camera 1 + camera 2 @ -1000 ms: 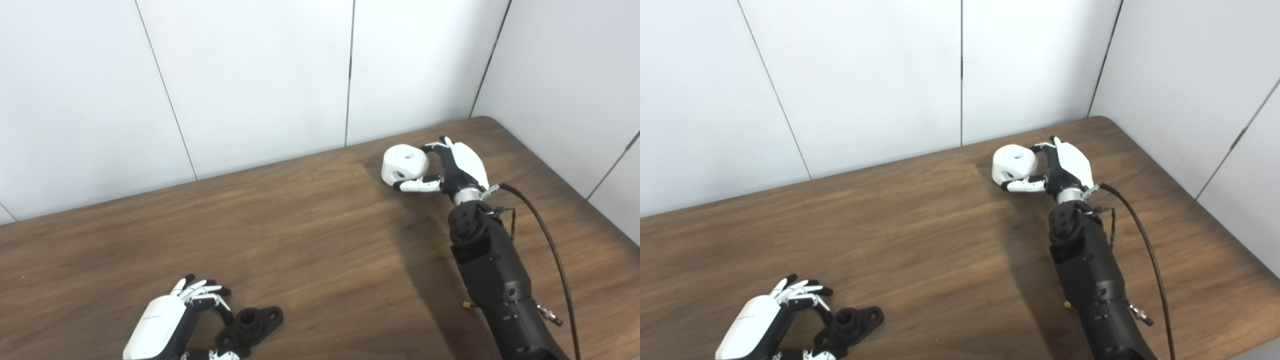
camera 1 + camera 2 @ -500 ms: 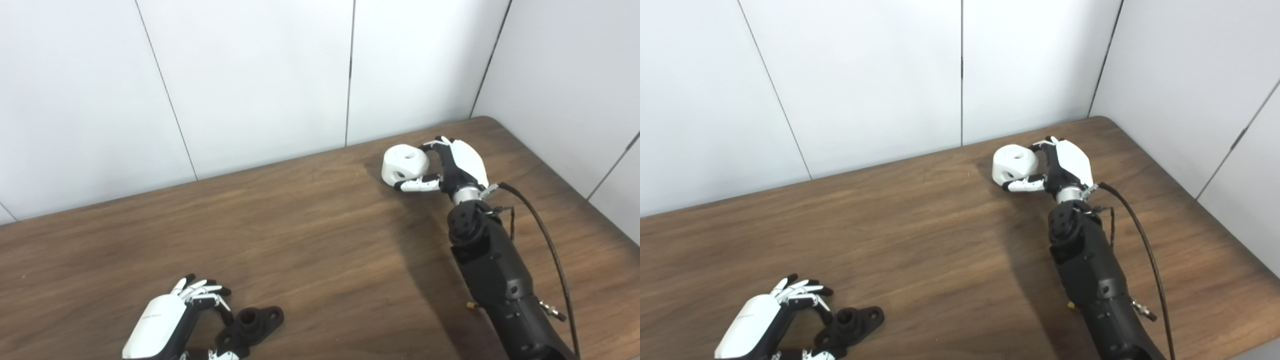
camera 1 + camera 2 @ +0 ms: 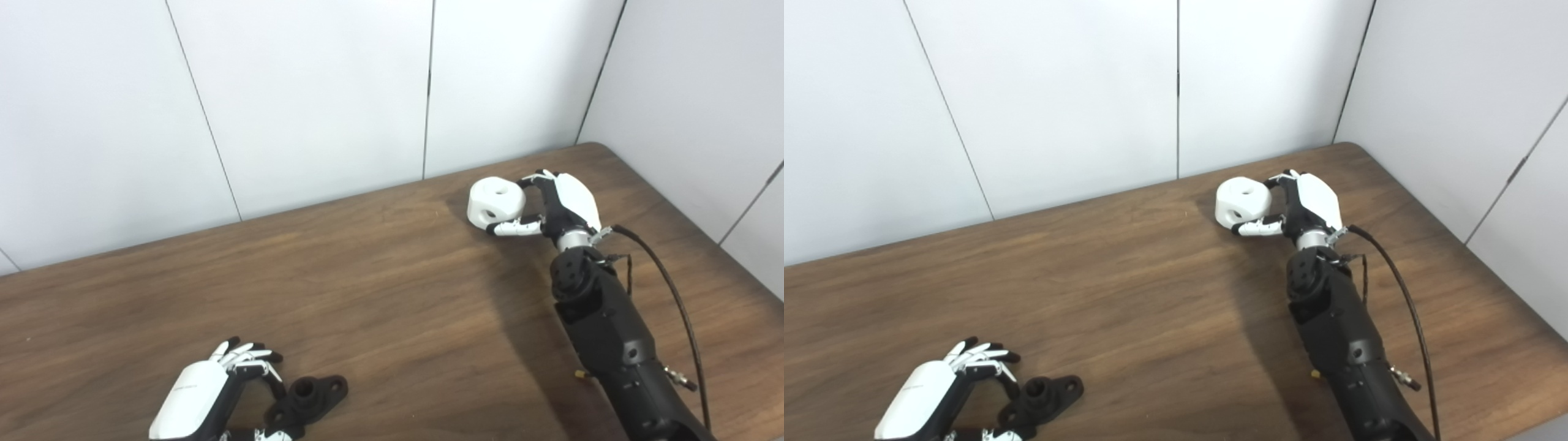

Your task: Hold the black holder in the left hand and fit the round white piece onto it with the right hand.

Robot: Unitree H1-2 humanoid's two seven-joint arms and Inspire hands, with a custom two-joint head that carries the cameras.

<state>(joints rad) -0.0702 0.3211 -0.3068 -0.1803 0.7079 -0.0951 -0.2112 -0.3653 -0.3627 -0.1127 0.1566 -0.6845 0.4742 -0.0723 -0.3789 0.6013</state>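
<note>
White fingers (image 3: 511,228) of the right hand (image 3: 560,205) wrap the round white piece (image 3: 495,199) at the upper right of the frame, one finger under it and others behind, probably to lift it. It is a thick puck with a hole on top and one on its side. At the lower left, the left hand (image 3: 205,398) curls beside the black holder (image 3: 309,397) on the wooden table (image 3: 380,294); whether it grips cannot be told. The holder is flat with a raised socket.
</note>
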